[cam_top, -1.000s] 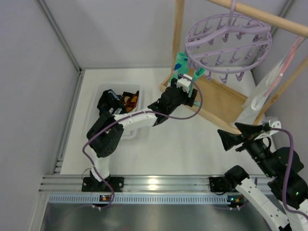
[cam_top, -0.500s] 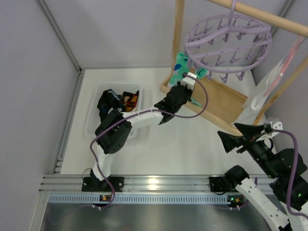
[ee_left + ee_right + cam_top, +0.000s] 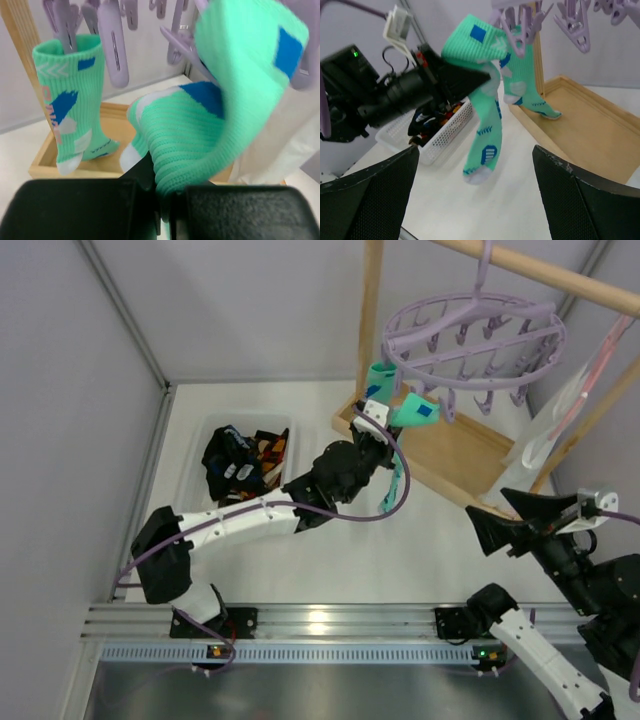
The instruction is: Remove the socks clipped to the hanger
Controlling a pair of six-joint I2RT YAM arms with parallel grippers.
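Sock [image 3: 225, 100], mint, cuff pegged at hanger [image 3: 470, 340] rim beside wooden post [image 3: 370, 300]; left gripper [image 3: 165, 202] clamped on its middle. Right gripper [image 3: 508, 522] jaws apart, moving. Risk: hard pull tilts hanger, unhooks it; or stretched sock slips from grip.

lavender hanger [image 3: 478, 304] hung tilted, two mint-teal socks [image 3: 75, 100] clipped, one bent sideways

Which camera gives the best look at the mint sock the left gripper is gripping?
The right wrist view: the whole sock shows, cuff to toe, with the left gripper shut on its middle. The left wrist view gives only a blurred close-up. The top external view shows it small and dangling.
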